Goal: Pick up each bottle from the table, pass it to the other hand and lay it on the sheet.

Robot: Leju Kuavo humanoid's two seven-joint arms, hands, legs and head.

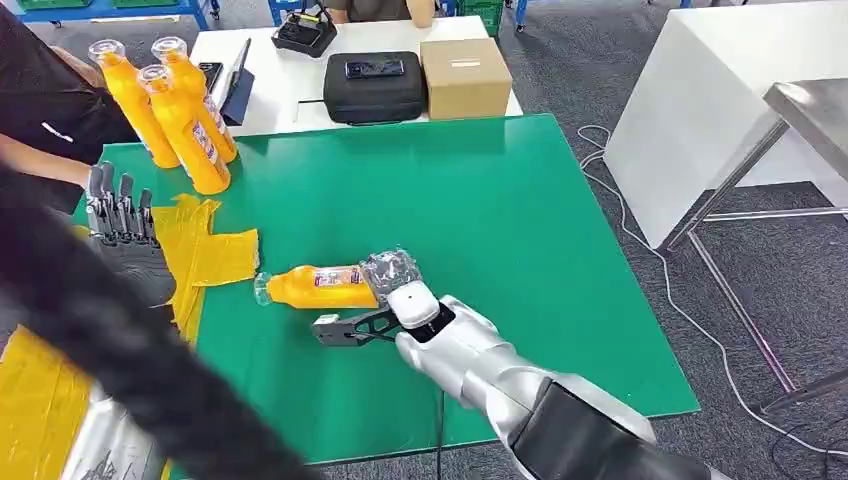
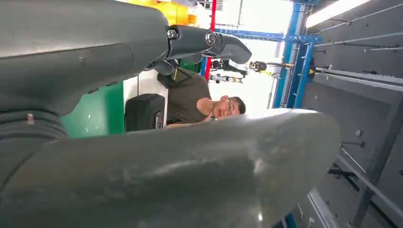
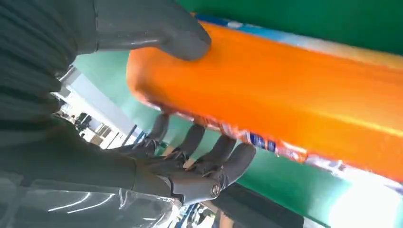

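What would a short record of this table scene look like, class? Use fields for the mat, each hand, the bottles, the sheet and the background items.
mat: green mat covering the table
right hand: right hand around the base end of a lying orange bottle; thumb on one side, fingers on the other
left hand: left hand raised at the mat's left edge, fingers straight, holding nothing
other bottles: three orange bottles standing at the far left corner
sheet: crumpled yellow sheet left of the lying bottle
background: black case, cardboard box

No legible text

The orange bottle carries a label, but its print is too blurred to read.
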